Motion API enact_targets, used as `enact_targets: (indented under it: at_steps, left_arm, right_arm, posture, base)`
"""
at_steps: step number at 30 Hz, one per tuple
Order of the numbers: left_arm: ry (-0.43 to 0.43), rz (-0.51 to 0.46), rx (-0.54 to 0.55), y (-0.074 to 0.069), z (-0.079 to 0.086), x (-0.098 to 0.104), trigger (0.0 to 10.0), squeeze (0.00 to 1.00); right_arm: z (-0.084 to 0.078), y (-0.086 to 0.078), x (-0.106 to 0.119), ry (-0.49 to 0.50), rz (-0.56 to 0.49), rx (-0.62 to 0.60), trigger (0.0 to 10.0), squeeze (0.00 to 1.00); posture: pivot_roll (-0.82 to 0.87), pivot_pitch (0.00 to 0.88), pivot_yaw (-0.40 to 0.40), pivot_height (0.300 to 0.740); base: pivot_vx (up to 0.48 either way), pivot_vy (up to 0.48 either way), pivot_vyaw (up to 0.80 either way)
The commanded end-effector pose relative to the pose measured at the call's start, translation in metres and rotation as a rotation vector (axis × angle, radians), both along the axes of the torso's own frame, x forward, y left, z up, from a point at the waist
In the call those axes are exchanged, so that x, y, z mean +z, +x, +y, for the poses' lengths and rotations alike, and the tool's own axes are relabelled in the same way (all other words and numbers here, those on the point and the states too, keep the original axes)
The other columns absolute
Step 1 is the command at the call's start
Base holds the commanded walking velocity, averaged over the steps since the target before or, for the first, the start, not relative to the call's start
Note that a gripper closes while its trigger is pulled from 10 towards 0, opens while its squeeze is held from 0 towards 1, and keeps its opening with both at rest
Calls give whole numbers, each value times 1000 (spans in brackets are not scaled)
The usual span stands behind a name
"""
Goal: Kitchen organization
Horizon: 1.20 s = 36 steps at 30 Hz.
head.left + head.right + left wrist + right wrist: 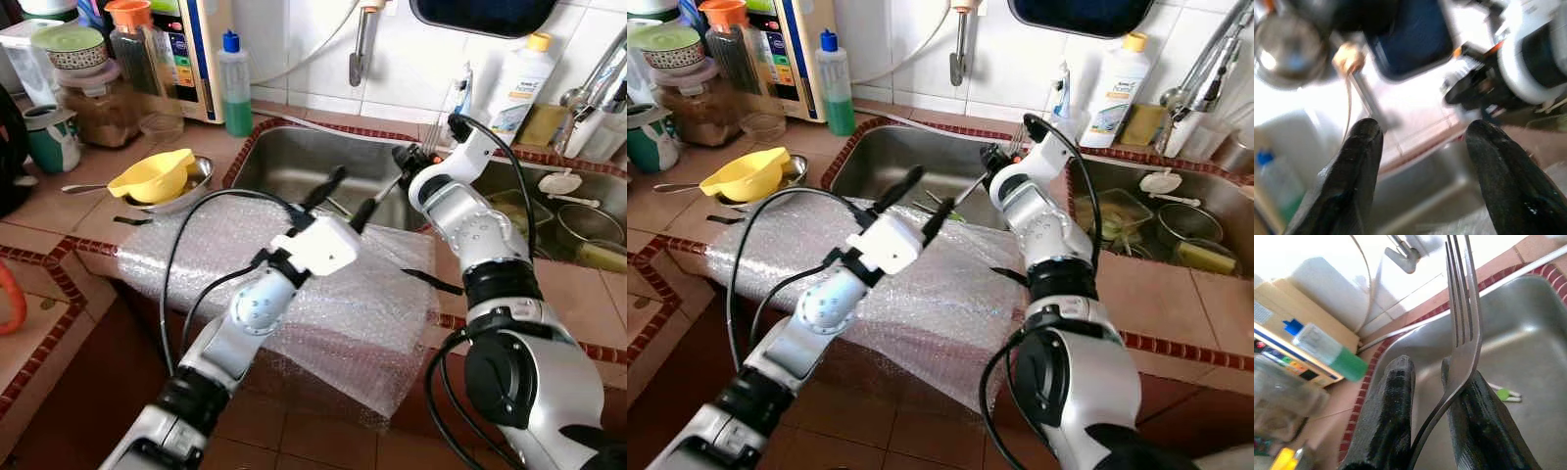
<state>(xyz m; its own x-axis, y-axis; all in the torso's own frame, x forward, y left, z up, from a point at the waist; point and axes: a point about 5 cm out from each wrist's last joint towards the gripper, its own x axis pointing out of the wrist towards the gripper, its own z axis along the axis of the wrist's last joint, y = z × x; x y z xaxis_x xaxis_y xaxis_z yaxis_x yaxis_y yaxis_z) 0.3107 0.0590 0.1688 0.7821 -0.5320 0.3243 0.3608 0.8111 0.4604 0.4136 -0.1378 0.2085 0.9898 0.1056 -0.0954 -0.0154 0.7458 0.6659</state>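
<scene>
Stainless steel fork (1464, 323) sits pinched between our right gripper's (1427, 382) two fingers, tines up, held over the sink (294, 162) basin so it clears the rim. Our left gripper (343, 201) hovers just in front of the sink with fingers spread wide and nothing between them, probably ready to assist. Bubble wrap (323, 313) drapes the sink's front edge, likely as padding

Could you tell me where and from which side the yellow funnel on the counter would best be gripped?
Grip the yellow funnel by its upper rim, coming from above on the sink side. It rests tilted in a steel bowl with that thin edge exposed, probably suiting two long fingers. The open left gripper is nearer; the right gripper holds a fork.
</scene>
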Motion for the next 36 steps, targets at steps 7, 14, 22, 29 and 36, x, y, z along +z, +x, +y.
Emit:
enact_targets:
  at_steps: [7, 14, 22, 29, 36]
  left_arm:
    - [-106, 180, 146, -2, 35, -7, 10000, 1000]
    - [-259, 364, 183, -8, 47, -2, 10000, 1000]
    - [-224, 476, 184, -21, 53, -10, 10000, 1000]
    - [-185, 577, 144, -29, 48, -17, 10000, 1000]
    - [-163, 616, 96, -35, 41, -21, 10000, 855]
  right_arm:
    - [-2, 4, -1, -449, -100, -18, 0, 0]
    - [3, 5, 1, -709, -169, 13, 0, 0]
    - [22, 2, -5, -1036, -262, 184, 9765, 0]
    - [24, -3, -22, -1242, -258, 320, 10000, 0]
    - [19, -8, -39, -1413, -228, 403, 10000, 224]
  posture:
    - [156, 0, -31, 740]
    - [204, 0, -20, 740]
    - [249, 5, -19, 740]
    - [265, 8, -32, 740]
    - [270, 8, -35, 740]
  base:
    - [0, 0, 0]
    - [0, 0, 0]
    - [0, 0, 0]
    - [0, 0, 0]
    - [0, 0, 0]
